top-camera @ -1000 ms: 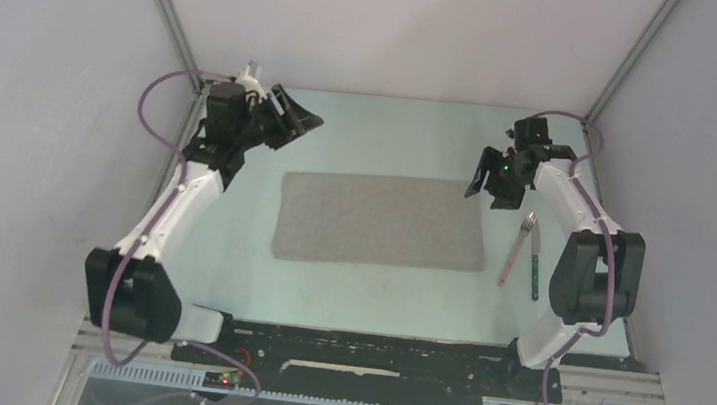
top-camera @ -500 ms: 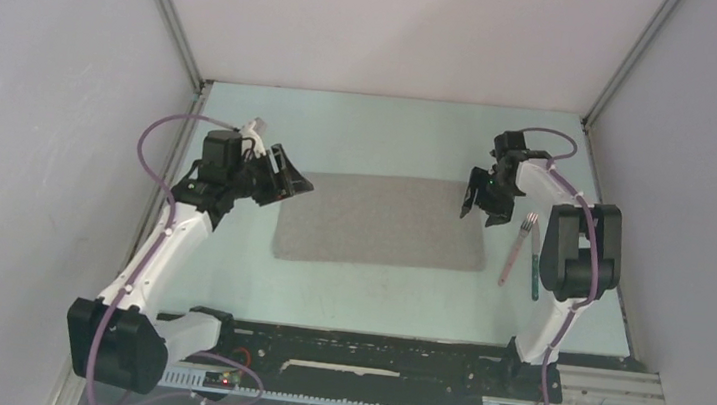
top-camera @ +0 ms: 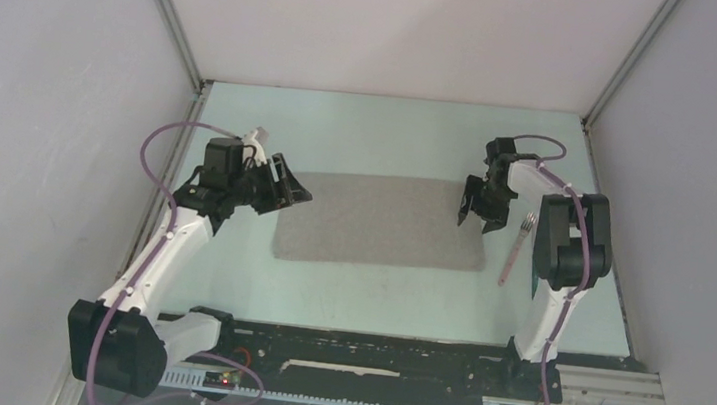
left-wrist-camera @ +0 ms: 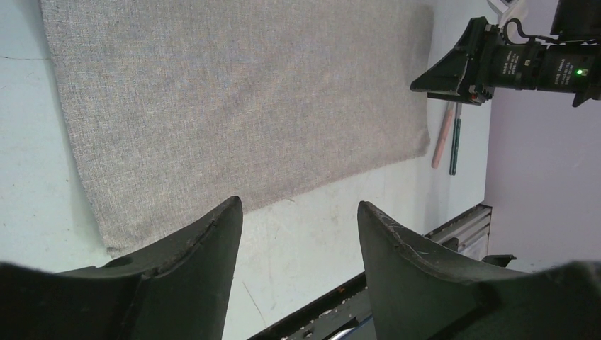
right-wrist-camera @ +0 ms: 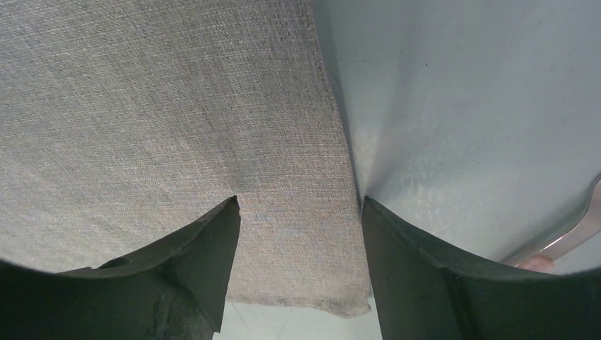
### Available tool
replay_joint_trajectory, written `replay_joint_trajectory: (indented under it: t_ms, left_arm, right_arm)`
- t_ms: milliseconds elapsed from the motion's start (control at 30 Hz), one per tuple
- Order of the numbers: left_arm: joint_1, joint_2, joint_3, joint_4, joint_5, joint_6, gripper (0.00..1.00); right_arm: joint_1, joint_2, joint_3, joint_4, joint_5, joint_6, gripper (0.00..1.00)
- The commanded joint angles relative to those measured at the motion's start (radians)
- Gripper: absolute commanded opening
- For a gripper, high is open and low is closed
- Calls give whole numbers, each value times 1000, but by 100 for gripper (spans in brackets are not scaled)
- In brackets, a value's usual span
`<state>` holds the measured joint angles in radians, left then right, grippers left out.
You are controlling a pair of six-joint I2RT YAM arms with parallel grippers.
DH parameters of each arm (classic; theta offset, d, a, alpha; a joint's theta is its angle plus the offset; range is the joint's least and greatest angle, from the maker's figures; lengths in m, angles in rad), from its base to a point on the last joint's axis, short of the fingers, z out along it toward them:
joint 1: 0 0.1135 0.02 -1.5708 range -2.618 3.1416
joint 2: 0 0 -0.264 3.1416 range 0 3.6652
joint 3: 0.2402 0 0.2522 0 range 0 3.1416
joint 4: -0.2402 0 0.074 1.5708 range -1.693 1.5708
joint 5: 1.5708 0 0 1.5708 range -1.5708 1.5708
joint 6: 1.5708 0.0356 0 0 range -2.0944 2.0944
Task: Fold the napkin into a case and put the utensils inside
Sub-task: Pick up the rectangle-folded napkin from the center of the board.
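The napkin [top-camera: 378,222] lies flat on the table as a wide taupe-grey rectangle. My left gripper [top-camera: 301,193] hangs open at its left end; in the left wrist view one finger [left-wrist-camera: 205,241] overlaps the cloth [left-wrist-camera: 241,99] near a corner, with bare table between the jaws. My right gripper [top-camera: 470,208] is open over the right end, its jaws [right-wrist-camera: 301,202] straddling the cloth's [right-wrist-camera: 177,120] right edge. The utensils lie right of the napkin: a pink-handled fork [top-camera: 516,244] and a teal handle [left-wrist-camera: 455,138], which my right arm mostly hides in the top view.
White walls close in the pale green table [top-camera: 375,295] at the back and sides. A black rail [top-camera: 369,349] with the arm bases runs along the near edge. My right arm's elbow [top-camera: 572,240] stands over the utensils.
Both arms came forward from the back of the table and lowered to the napkin's two ends. Both grippers stayed open. Napkin and utensils have not moved.
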<state>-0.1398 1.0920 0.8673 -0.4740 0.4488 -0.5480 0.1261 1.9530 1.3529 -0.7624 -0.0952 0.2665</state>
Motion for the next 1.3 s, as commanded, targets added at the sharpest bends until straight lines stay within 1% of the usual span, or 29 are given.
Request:
replay_joint_trajectory:
  t_ms: [0, 67, 133, 167, 200, 233, 300, 367, 533, 600, 633, 700, 800, 900, 1000, 1133, 1267]
  left_arm:
    - [-4, -14, 28, 12, 9, 28, 67]
    - [-3, -15, 29, 12, 4, 33, 67]
    - [-3, -12, 29, 11, -3, 35, 67]
    - [-3, -12, 29, 10, -5, 37, 67]
    - [-3, -12, 30, 9, -5, 36, 67]
    - [-3, -15, 32, 9, -4, 36, 67]
    - [-4, -19, 41, 4, -6, 37, 67]
    - [-3, -25, 53, -6, -14, 42, 68]
    - [-3, -35, 85, -44, -48, 68, 68]
    - [-3, -38, 80, -52, -64, 75, 68]
    - [-3, -40, 73, -55, -70, 76, 68]
    - [-1, -43, 52, -55, -93, 82, 68]
    - [26, -34, 18, -59, -126, 89, 69]
    - [59, 14, -2, -67, -137, 87, 73]
    - [88, 77, -14, -53, -155, 60, 73]
    - [96, 155, -46, 50, -168, 2, 72]
    - [85, 219, -84, 156, -147, -60, 70]
  right_arm:
    - [17, 24, 1, 19, 37, 3, 73]
    - [26, 34, 1, 16, 60, 6, 73]
    - [37, 39, 0, 15, 79, 11, 70]
    - [41, 42, 1, 14, 88, 22, 66]
    - [49, 43, 0, 16, 93, 26, 61]
    - [57, 45, 1, 17, 95, 29, 55]
    - [69, 53, 1, 15, 95, 38, 49]
    - [84, 52, 0, 20, 141, 42, 43]
    - [89, 44, 1, 38, 146, 42, 22]
    - [86, 35, 1, 52, 135, 28, 6]
    - [86, 27, 0, 61, 129, 18, 0]
    - [84, 8, 0, 68, 111, -4, 0]
    - [68, -29, -7, 83, 26, -33, 0]
    - [21, -57, -32, 96, -107, -28, 0]
    - [-19, -90, -70, 136, -200, -20, 0]
    - [-52, -106, -72, 145, -260, -24, 0]
    - [-113, -135, -71, 145, -283, -30, 0]
